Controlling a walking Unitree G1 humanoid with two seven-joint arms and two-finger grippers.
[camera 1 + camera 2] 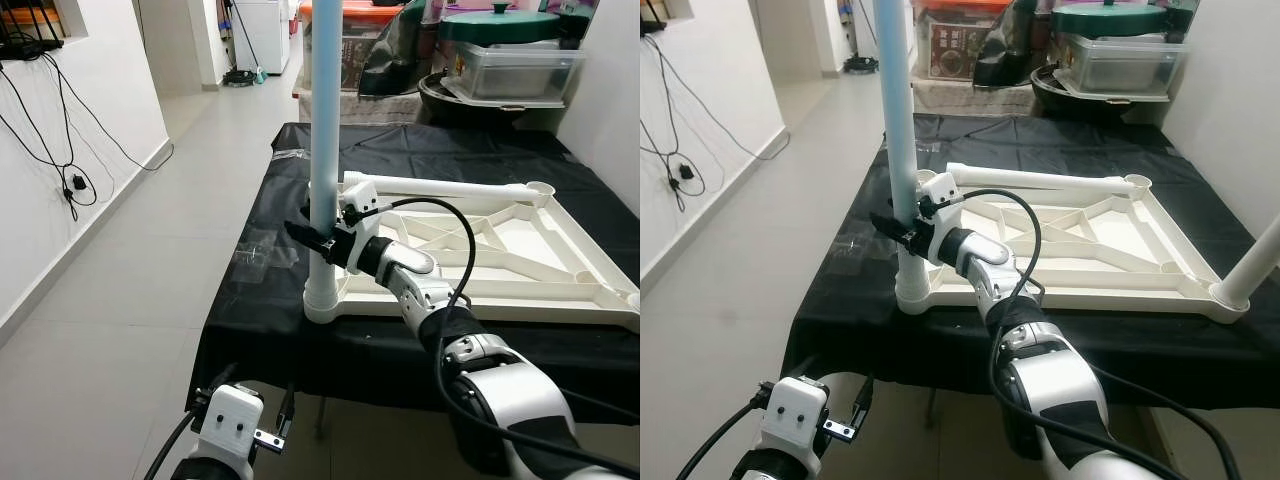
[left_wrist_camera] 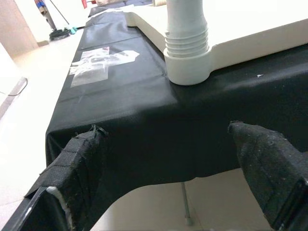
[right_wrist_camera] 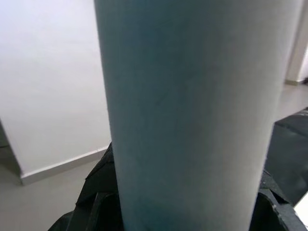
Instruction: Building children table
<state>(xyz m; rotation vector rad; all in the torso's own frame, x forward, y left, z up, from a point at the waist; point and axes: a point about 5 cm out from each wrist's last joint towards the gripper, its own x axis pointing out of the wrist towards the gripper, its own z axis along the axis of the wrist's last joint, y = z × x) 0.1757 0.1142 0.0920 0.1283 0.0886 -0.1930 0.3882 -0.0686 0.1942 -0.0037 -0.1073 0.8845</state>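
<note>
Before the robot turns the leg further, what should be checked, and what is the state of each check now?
1. Right gripper closed around the pale blue leg: ok.
2. Leg standing upright in the corner socket: ok.
3. Leg screwed fully in: cannot tell; thread rings show above the socket.
4. Upturned tabletop lying flat on the black cloth: ok.
5. Left gripper open, low before the table edge, apart from the leg: ok.

No text, label, brand, number or sign can be read on anything here.
</note>
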